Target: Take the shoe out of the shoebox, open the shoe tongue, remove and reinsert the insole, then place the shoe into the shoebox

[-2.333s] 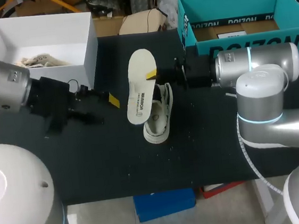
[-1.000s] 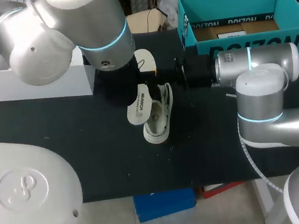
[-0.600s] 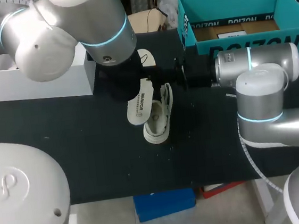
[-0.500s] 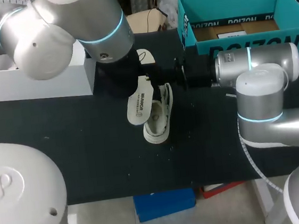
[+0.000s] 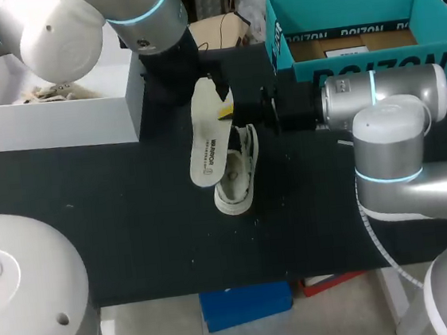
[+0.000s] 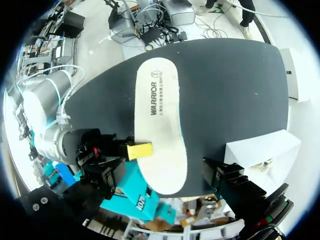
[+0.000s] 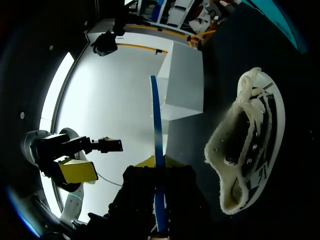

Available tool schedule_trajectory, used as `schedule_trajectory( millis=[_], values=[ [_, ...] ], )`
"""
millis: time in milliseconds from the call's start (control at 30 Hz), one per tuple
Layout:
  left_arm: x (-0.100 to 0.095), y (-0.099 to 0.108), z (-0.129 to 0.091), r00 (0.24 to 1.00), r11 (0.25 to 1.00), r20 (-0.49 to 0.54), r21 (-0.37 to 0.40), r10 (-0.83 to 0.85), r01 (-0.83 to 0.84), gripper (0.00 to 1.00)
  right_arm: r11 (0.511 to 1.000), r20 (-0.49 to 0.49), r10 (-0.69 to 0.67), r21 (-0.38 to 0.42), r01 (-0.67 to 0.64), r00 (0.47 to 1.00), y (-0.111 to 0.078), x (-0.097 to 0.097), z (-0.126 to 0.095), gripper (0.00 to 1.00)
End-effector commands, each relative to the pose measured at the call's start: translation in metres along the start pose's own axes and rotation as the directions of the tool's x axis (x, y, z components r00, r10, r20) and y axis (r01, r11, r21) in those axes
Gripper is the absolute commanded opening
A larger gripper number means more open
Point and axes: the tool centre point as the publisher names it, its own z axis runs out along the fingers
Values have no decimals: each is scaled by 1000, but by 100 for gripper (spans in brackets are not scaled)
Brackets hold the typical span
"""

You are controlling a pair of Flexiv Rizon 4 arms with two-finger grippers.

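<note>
Black table [image 5: 134, 225], shoe [image 5: 44, 93] and white shoebox [image 5: 59, 125] on it; right gripper [image 5: 229, 111] tight on insole [image 5: 209, 141], left gripper [image 6: 162, 179] spread.

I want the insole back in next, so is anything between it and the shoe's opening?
Nothing visible. The insole, in the right gripper, hangs over the shoe, whose mouth looks empty; the left gripper flanks the insole's far end, off that path.

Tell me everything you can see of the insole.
The insole is a flat, foot-shaped, foam-like cream piece with dark print on top and a blue-green edge. It is out of the shoe, held printed face up beside it. The right gripper is shut on its long edge toward the wider end, one yellow tip on top. Whether it touches the shoe cannot be told.
</note>
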Motion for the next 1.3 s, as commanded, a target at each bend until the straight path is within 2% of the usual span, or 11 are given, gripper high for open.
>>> schedule_trajectory(
  millis=[33,433,867,967,1100,1300],
  values=[
    [-2,16,12,1000,1000,10,14,4,-5,100,1000,0,0,-3,0,1000,0,0,1,0],
    [-3,50,24,1000,1000,22,4,20,-20,100,1000,0,0,-3,0,1000,0,0,1,0],
    [8,86,26,999,999,6,-9,-44,44,100,1000,0,0,-3,0,1000,0,0,1,0],
    [6,88,27,999,999,7,-7,-41,41,100,1000,0,0,-3,0,1000,0,0,1,0],
    [2,80,26,999,999,15,-4,-37,37,100,1000,0,0,-3,0,1000,0,0,1,0],
    [0,55,19,999,999,22,1,-41,41,100,1000,0,0,-3,0,1000,0,0,1,0]
  ],
)
